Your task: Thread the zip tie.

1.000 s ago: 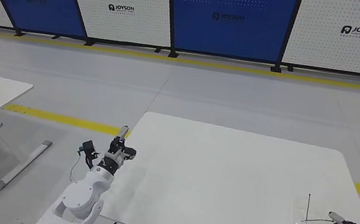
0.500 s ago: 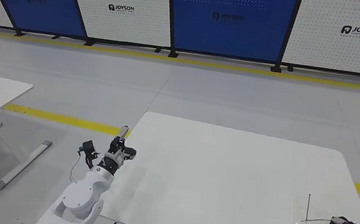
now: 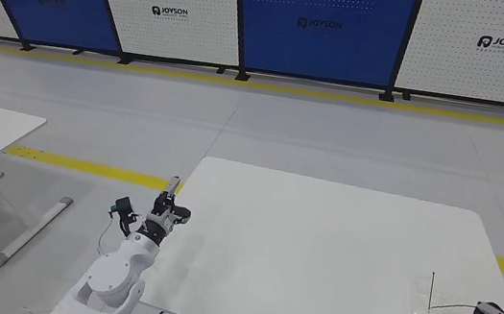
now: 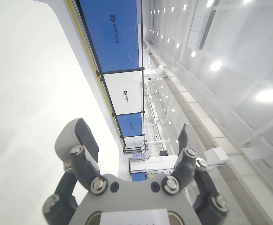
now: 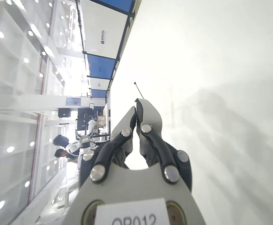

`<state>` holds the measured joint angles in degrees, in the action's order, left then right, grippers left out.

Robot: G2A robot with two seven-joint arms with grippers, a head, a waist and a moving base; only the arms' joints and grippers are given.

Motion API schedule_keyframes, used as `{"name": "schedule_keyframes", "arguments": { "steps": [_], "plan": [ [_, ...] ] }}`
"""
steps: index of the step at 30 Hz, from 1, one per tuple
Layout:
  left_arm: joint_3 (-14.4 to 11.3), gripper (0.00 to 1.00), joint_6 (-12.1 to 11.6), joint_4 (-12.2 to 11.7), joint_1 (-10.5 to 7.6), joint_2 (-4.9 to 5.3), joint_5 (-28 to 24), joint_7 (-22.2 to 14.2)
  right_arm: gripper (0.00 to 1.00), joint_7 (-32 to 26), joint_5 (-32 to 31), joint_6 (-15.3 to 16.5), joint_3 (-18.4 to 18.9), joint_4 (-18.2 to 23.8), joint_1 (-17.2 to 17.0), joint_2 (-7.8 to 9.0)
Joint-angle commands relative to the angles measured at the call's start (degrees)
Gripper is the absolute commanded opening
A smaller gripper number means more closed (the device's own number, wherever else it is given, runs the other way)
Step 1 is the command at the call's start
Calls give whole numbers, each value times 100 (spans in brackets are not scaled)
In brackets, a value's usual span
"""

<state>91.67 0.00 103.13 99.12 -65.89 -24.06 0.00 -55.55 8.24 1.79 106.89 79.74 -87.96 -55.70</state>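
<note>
At the near right corner of the table (image 3: 317,244), the right gripper (image 3: 481,308) is closed on the zip tie (image 3: 452,306). In the right wrist view the two fingers of this gripper (image 5: 136,104) are pressed together, and the thin black zip tie (image 5: 138,91) comes out from behind the right finger, straight, with a small knob at its free end, over the white table (image 5: 192,53). In the top view the black strip runs from the gripper toward the middle of the table, and there it meets a second thin black line which points to the far edge. I cannot tell if both are one bent strip.

Well apart from it, at the left edge of the table, is the left gripper (image 3: 172,186). Its fingers stand wide open in the left wrist view, and the left gripper (image 4: 132,123) holds nothing, with the table (image 4: 32,64) beside it.

Behind the table a yellow line (image 3: 86,167) crosses the grey floor. Farthest away stands a row of blue and white panels (image 3: 324,22).
</note>
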Motion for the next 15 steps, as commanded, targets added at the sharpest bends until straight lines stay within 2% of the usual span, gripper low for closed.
{"name": "schedule_keyframes", "arguments": {
  "steps": [1, 13, 15],
  "plan": [
    [0, 100, 0, 0, 0, 0, 0, 0, 0, -180, 476, 119, 149, -13, -115, -2],
    [0, 100, 0, 0, 0, 0, 0, 0, 0, -85, 444, 127, 106, 13, -138, -10],
    [0, 100, 0, 0, 0, 0, 0, 0, 0, -159, 648, 239, 36, 76, -201, -27]
  ]
}}
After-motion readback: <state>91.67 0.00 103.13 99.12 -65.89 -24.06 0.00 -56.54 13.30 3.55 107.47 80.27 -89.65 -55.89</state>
